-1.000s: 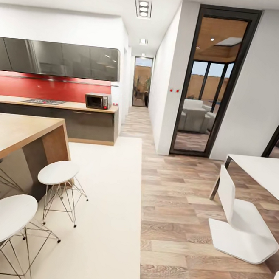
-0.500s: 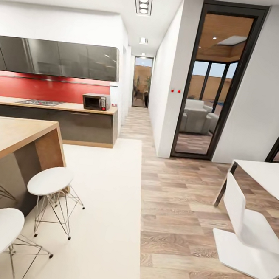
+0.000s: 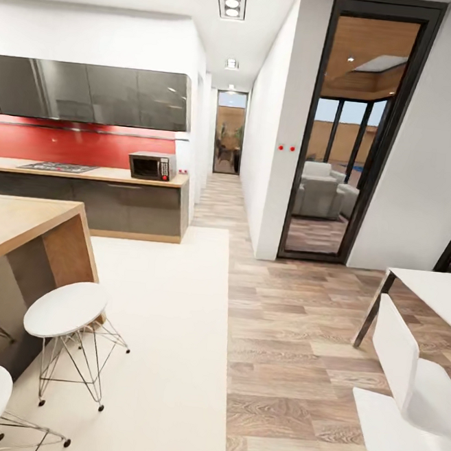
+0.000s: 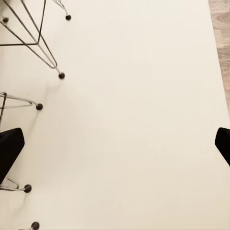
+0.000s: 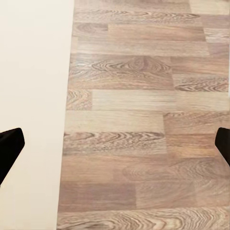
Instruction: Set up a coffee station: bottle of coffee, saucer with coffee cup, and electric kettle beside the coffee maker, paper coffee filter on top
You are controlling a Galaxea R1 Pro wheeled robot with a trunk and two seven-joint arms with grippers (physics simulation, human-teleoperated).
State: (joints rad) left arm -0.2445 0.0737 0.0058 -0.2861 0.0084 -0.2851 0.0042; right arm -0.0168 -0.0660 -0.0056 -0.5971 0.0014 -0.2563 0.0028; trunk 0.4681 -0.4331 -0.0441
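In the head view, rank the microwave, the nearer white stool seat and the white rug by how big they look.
1. white rug
2. white stool seat, though it is closer to the camera
3. microwave, far back on the countertop

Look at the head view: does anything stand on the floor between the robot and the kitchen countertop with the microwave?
Nothing visible blocks the pale rug leading to the kitchen countertop. The island bar and a white stool stand to the left of that path, and the microwave sits on the countertop's right end.
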